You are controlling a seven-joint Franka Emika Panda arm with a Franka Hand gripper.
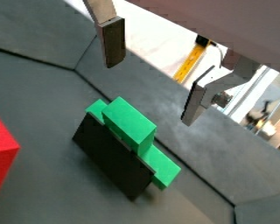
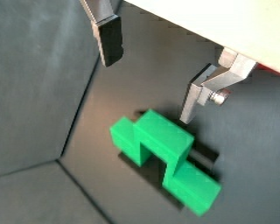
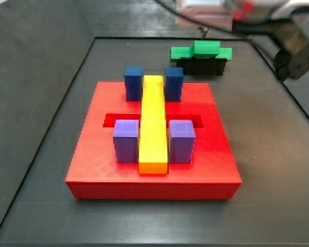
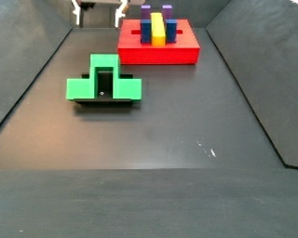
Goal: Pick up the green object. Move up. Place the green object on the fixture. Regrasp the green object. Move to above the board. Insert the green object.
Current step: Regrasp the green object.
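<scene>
Green block (image 2: 166,157) sat on the dark fixture (image 1: 112,158), centre frame; the tool (image 2: 150,68) hung above, open and empty.

The end effector (image 1: 152,77) hangs raised off the floor, its silver fingers (image 2: 108,39) spread wide apart with nothing between them.

The green object (image 2: 166,156) is bright green, sitting on the black fixture (image 1: 111,155) below the silver, dark-padded pincer (image 2: 150,66). The board (image 3: 152,160) is red, bearing a yellow bar (image 3: 154,123) with blue blocks (image 3: 134,82) and purple blocks (image 3: 126,143). The surface (image 4: 164,130) is dark grey.
</scene>
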